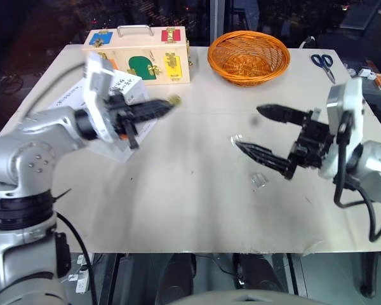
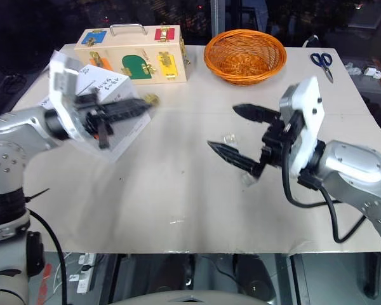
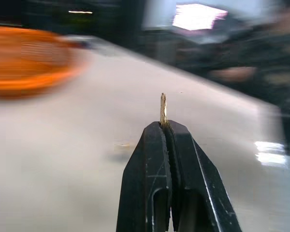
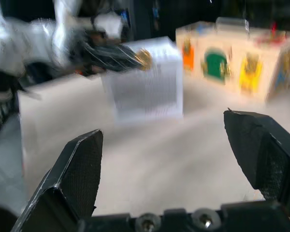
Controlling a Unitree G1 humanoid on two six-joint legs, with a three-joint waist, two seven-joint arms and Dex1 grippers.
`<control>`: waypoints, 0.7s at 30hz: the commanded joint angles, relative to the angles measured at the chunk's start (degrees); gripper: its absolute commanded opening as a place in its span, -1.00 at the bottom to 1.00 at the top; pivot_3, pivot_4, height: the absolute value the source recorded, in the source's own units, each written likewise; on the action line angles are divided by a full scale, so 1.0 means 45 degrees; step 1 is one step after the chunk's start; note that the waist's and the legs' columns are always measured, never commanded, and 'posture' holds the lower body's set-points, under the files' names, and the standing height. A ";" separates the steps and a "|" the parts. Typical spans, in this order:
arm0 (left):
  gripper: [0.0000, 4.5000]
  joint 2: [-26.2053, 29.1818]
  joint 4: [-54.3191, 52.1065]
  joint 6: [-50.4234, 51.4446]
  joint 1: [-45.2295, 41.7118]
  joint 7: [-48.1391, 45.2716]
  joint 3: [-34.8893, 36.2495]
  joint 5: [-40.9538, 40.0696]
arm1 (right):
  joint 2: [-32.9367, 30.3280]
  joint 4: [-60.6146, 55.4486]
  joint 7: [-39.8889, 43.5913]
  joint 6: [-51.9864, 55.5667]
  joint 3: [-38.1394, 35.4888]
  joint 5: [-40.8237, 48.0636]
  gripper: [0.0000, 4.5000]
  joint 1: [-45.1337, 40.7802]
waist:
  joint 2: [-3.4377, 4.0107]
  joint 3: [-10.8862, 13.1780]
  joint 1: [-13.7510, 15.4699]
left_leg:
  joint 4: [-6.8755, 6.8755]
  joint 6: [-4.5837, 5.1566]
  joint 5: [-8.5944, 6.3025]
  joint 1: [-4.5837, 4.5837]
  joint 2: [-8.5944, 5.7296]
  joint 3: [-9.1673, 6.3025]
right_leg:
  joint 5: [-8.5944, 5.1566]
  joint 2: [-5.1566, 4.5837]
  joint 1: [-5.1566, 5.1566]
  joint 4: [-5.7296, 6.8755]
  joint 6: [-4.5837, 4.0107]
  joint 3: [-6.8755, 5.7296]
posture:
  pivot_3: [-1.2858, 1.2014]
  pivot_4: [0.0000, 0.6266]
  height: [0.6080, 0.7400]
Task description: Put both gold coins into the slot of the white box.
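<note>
White box (image 2: 108,95): largely hidden behind left gripper (image 2: 147,101) and its arm; slot not discernible. Handwriting on it too small to read. Gold coin (image 3: 163,108) seen edge-on, lower part buried between the fingertips. Orange basket (image 3: 29,63) beyond that gripper motion-blurred, cut by picture edge. Right gripper (image 4: 171,145): outer finger clipped at the edge.

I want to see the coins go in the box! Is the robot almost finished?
Not yet, as far as the pictures tell. The left gripper is shut on one gold coin, held in the air beside the white box. The right gripper is wide open with nothing in it. I can't spot the other coin or see the slot, so I can't tell whether a coin is already inside.
</note>
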 commanded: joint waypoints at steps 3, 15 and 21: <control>-1.00 0.2417 0.2593 0.0383 -0.1319 0.0916 0.0852 0.1540 | 0.1977 0.1057 0.0610 -0.0184 0.1706 -0.1465 0.95 -0.2166 | -0.0017 0.0017 -0.0026 | 0.0000 0.0000 0.0000 -0.0016 -0.0001 0.0006 | 0.0001 -0.0002 -0.0023 0.0002 -0.0001 0.0002 | 0.03 -0.52 0.79; -1.00 0.4360 0.8837 -0.0851 -0.4652 -0.3343 -0.3232 0.4904 | 0.3454 0.1916 0.2503 -0.0232 0.2196 -0.3099 0.95 -0.2792 | -0.0006 0.0031 0.0104 | 0.0049 -0.0034 0.0022 -0.0196 -0.0012 -0.0065 | 0.0003 -0.0010 -0.0154 0.0020 -0.0006 -0.0097 | 0.03 -0.52 0.79; -1.00 0.3898 1.0843 -0.2208 -0.6090 -0.3950 -0.4510 0.6935 | 0.3574 0.1674 0.2684 -0.0112 0.1974 -0.3370 0.95 -0.2452 | -0.0005 0.0031 -0.0030 | 0.0026 -0.0055 0.0033 -0.0209 -0.0011 -0.0074 | 0.0002 -0.0010 -0.0173 0.0013 -0.0008 -0.0109 | 0.03 -0.52 0.79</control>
